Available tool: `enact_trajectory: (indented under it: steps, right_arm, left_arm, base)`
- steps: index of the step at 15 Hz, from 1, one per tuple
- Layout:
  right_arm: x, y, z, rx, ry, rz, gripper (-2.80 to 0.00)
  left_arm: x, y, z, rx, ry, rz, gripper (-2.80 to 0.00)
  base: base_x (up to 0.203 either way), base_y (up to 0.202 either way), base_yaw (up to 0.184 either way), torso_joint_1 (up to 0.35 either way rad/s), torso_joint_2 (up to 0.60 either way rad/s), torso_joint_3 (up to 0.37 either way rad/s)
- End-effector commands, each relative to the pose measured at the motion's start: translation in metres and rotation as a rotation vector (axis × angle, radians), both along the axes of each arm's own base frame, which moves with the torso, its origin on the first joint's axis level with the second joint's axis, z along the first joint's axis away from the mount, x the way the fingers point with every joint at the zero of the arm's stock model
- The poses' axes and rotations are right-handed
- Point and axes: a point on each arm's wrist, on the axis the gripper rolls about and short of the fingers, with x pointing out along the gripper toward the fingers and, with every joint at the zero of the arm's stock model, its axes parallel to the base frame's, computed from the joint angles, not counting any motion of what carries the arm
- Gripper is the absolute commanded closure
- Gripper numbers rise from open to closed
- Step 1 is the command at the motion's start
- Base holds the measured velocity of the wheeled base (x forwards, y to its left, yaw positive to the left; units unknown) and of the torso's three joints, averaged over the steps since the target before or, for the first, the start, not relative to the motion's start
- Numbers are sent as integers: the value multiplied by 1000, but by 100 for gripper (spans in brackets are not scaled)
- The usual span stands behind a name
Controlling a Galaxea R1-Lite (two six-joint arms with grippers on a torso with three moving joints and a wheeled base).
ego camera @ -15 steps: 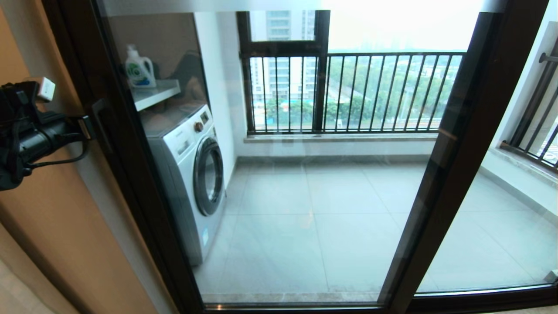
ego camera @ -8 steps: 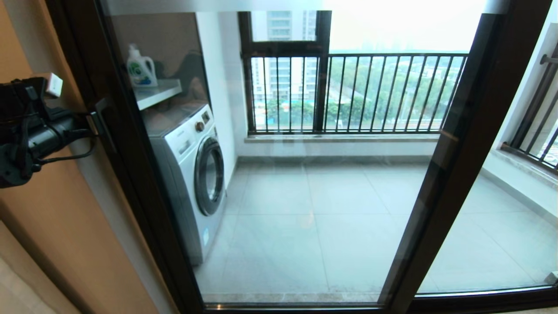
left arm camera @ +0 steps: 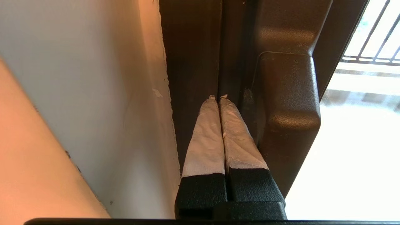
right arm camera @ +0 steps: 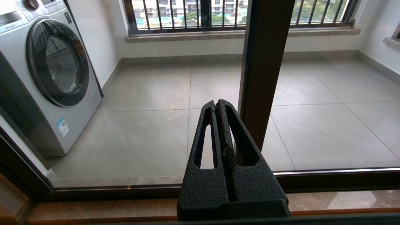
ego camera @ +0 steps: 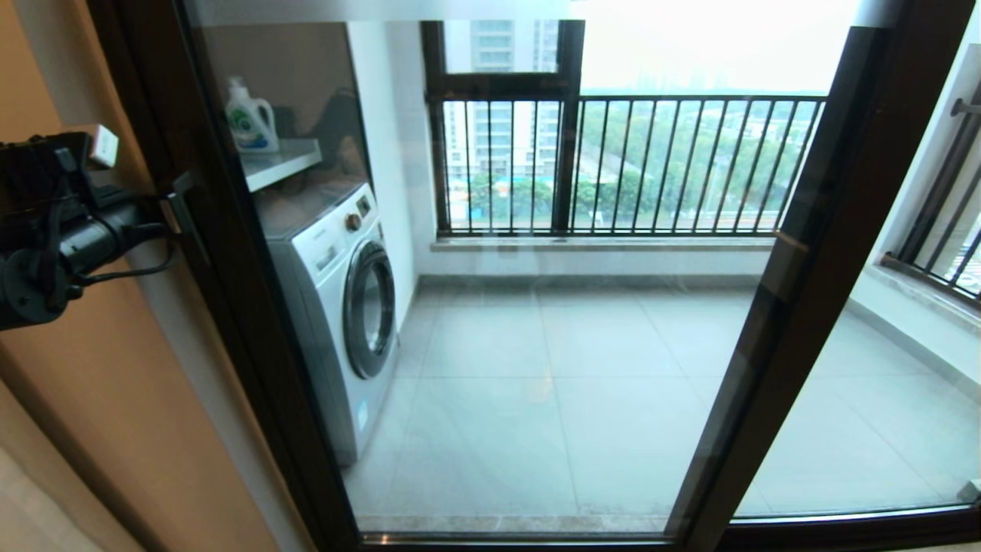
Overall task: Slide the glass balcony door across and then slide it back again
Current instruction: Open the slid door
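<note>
The glass balcony door (ego camera: 536, 368) fills the head view, a clear panel in a dark brown frame. Its slim handle (ego camera: 186, 216) sits on the left upright (ego camera: 237, 307). My left gripper (ego camera: 165, 218) is shut and empty, its white-taped fingertips (left arm camera: 210, 103) wedged into the frame's channel right beside the handle (left arm camera: 287, 103). The left gripper (left arm camera: 218, 97) holds nothing. My right gripper (right arm camera: 217, 103) is shut and empty, hanging low in front of the glass near the door's other upright (right arm camera: 265, 62); it is out of the head view.
Behind the glass stand a washing machine (ego camera: 337, 307), a shelf (ego camera: 280, 162) with a detergent bottle (ego camera: 249, 119), and a black-framed railed window (ego camera: 613, 161). A beige wall (ego camera: 100, 399) lies left of the door. The bottom track (ego camera: 690, 530) runs along the floor.
The door's left upright and handle have stayed where they were, and my left gripper has moved right towards them.
</note>
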Motion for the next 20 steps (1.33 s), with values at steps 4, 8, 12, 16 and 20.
enact_trajectory:
  steps: [4, 8, 12, 16, 20]
  right_arm:
    - [1, 0, -3, 0, 9, 0, 0]
    - [1, 0, -3, 0, 9, 0, 0]
    - [1, 0, -3, 0, 9, 0, 0]
    - [1, 0, -3, 0, 9, 0, 0]
    - [1, 0, -3, 0, 9, 0, 0]
  left_arm:
    - [5, -39, 1, -1, -6, -78, 0]
    - [5, -45, 1, -1, -7, -87, 0]
    - [5, -62, 7, 8, -24, -108, 0]
    - [4, -88, 10, 26, -36, -148, 0]
    - [6, -118, 14, 32, -51, -193, 0]
  base:
    - [0, 0, 0, 0, 0, 0]
    - [0, 0, 0, 0, 0, 0]
    - [0, 0, 0, 0, 0, 0]
    - [0, 0, 0, 0, 0, 0]
    - [0, 0, 0, 0, 0, 0]
